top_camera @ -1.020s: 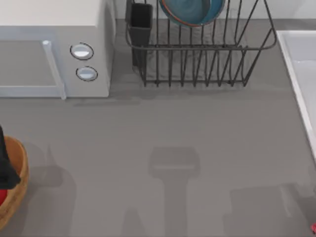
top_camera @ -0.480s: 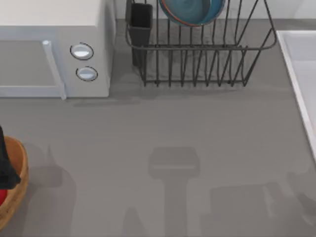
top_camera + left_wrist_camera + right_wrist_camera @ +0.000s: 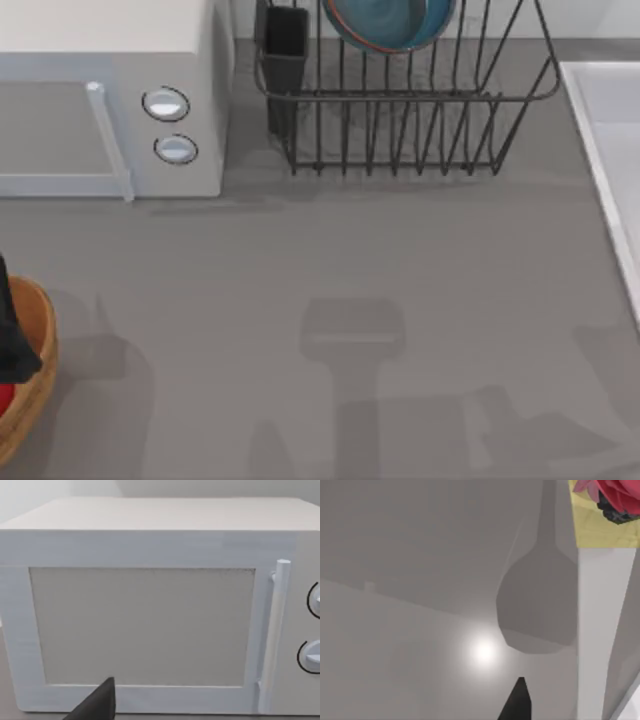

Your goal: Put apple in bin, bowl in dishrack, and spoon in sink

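The blue bowl (image 3: 388,20) stands among the bars of the black dishrack (image 3: 400,110) at the back of the table. At the left edge, a sliver of the red apple (image 3: 3,400) lies inside the wooden bin (image 3: 38,365). My left arm (image 3: 8,335) hangs dark over the bin's rim, and a black part of my left gripper (image 3: 97,705) faces the microwave door. The pale sink (image 3: 612,130) runs along the right edge. A black part of my right gripper (image 3: 517,700) hovers over a pale grey surface beside a white raised edge (image 3: 600,630). The spoon is out of view.
A white microwave (image 3: 110,100) with two round knobs (image 3: 166,104) fills the back left. A black utensil cup (image 3: 287,45) sits at the dishrack's left corner. Arm shadows fall across the grey table (image 3: 330,260) at the front. A yellow patch with a pink-red shape (image 3: 610,510) lies beyond the white edge.
The small red tip at the front right edge has left the top view. The shadows at the front right have shifted and spread toward the middle. My left arm has not moved.
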You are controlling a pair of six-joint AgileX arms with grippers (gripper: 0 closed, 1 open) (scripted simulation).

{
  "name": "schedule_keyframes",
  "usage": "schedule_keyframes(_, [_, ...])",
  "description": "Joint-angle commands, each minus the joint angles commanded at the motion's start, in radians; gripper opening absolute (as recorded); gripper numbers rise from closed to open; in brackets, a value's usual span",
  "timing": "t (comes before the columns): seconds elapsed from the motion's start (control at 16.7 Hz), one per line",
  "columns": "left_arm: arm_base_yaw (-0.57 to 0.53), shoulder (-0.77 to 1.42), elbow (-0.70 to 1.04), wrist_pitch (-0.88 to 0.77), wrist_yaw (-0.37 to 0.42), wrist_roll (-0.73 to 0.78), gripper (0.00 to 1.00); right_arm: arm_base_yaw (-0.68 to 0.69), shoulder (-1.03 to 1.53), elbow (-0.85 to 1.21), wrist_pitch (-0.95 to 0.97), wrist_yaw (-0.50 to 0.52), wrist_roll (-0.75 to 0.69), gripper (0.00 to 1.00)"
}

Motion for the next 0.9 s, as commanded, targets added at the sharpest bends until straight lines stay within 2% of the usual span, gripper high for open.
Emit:
schedule_keyframes(0.3, [0.0, 0.0, 0.0, 0.0, 0.0, 0.0, 1.0, 0.001, 0.013, 0.007, -0.002, 0.0, -0.002, 0.0])
schedule_keyframes(0.48, [0.0, 0.0, 0.0, 0.0, 0.0, 0.0, 1.0, -0.007, 0.098, 0.102, -0.038, 0.002, -0.024, 0.0])
schedule_keyframes(0.66, [0.0, 0.0, 0.0, 0.0, 0.0, 0.0, 1.0, -0.023, 0.26, 0.292, -0.104, 0.003, -0.058, 0.0])
schedule_keyframes(0.9, [0.0, 0.0, 0.0, 0.0, 0.0, 0.0, 1.0, -0.051, 0.549, 0.685, -0.223, 0.006, -0.104, 0.0])
